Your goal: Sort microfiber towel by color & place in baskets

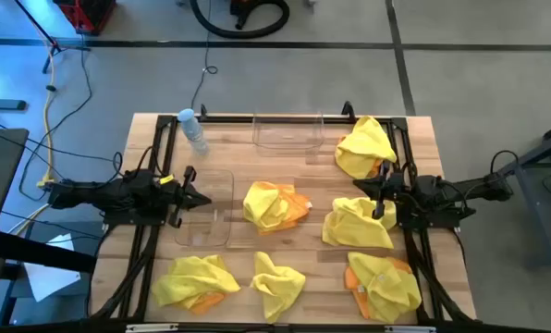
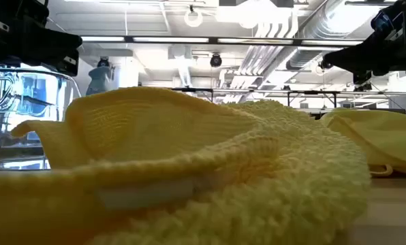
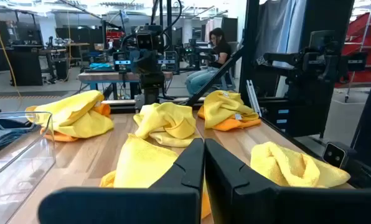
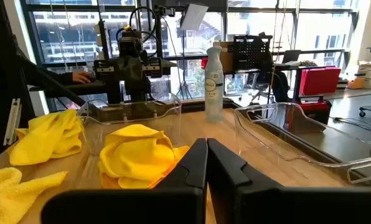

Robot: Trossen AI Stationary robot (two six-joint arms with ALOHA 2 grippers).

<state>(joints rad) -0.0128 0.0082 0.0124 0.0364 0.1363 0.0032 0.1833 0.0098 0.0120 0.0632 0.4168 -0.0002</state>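
Towels (image 1: pixel 275 204) fuzzy, rumpled; baskets (image 1: pixel 287 131) clear, rectangular.

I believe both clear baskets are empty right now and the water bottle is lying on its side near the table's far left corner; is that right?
Not quite: the water bottle is standing upright, as the right wrist view shows. The rest holds: it stands near the far left corner, and both clear baskets, one at the far edge and one by the left gripper, hold no towels.

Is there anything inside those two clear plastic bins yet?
No towels. The bin at the table's far edge shows only bare wood through it. So does the bin beside the left tool. The yellow and orange towels all lie outside them on the table.
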